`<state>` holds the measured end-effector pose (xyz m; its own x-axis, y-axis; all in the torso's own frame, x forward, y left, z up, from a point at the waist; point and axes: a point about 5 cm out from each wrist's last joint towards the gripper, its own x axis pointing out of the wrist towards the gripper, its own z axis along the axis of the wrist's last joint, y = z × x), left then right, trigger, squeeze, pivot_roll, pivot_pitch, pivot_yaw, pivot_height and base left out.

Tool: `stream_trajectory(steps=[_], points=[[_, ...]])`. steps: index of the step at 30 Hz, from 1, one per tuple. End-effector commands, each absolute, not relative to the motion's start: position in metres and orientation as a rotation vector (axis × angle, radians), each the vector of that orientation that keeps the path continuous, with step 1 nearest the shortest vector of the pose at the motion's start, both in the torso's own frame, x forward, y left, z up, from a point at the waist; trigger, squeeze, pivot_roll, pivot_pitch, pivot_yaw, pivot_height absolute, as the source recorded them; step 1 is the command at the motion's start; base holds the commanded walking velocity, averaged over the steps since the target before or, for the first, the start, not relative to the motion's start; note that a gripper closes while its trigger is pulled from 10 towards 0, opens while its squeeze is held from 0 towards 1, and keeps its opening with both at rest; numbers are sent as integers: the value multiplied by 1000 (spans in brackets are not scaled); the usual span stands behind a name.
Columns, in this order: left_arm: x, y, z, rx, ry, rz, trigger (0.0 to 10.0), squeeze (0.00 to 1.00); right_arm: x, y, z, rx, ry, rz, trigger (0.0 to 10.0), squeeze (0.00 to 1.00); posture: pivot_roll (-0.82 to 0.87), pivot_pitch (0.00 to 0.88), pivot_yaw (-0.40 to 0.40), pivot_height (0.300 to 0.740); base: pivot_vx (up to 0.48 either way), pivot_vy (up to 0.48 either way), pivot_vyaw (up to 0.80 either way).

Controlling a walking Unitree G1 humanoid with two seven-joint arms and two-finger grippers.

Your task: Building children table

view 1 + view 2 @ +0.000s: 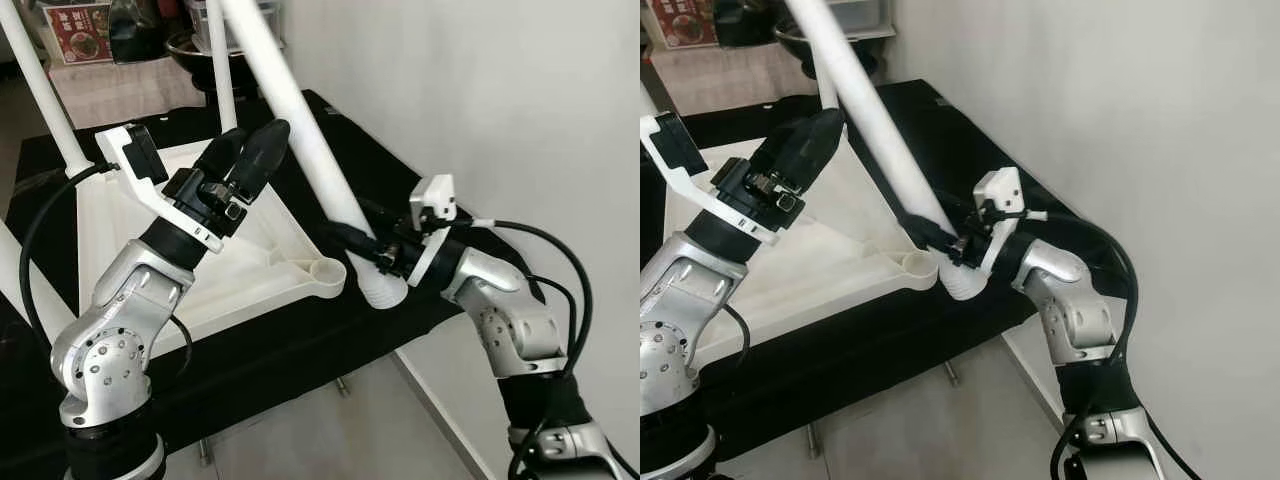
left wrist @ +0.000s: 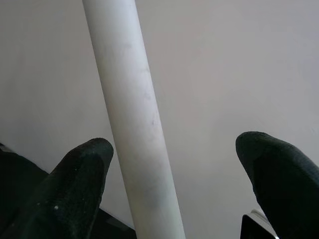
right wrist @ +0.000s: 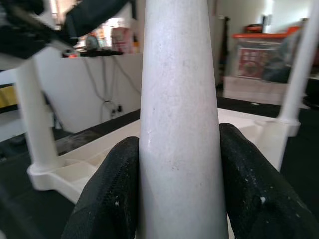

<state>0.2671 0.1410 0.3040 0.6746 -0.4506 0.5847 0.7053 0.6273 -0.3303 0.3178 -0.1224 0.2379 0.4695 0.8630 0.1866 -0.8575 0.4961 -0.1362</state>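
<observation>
Between the two black fingers of the right tool (image 1: 365, 245), a long white plastic table leg (image 1: 300, 130) is clamped near its ribbed lower end. That end hangs just beside the round corner socket (image 1: 327, 272) of the upturned white plastic children's tabletop (image 1: 250, 260), not seated in it. From the right tool the leg slants up and away, passing close by the left tool (image 1: 250, 150). The left tool's fingers (image 2: 79, 184) are spread apart, the leg running just beyond their tips untouched. Below both tools, the tabletop lies on a black-covered worktop (image 1: 330, 330). Other white legs (image 1: 40, 90) already stand upright at its far corners.
</observation>
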Motion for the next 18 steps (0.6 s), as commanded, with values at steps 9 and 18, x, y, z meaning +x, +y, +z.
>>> stream_trajectory(steps=[9, 18], points=[[268, 137, 306, -591, -452, -726, 10000, 0, 308, -116, 243, -54, -282, 1143, 10000, 0, -120, 90, -9, 740, 0, 0, 0], [270, 141, 306, -605, -456, -677, 10000, 0, 302, -114, 246, -48, -298, 1196, 10000, 0, -117, 90, -8, 740, 0, 0, 0]])
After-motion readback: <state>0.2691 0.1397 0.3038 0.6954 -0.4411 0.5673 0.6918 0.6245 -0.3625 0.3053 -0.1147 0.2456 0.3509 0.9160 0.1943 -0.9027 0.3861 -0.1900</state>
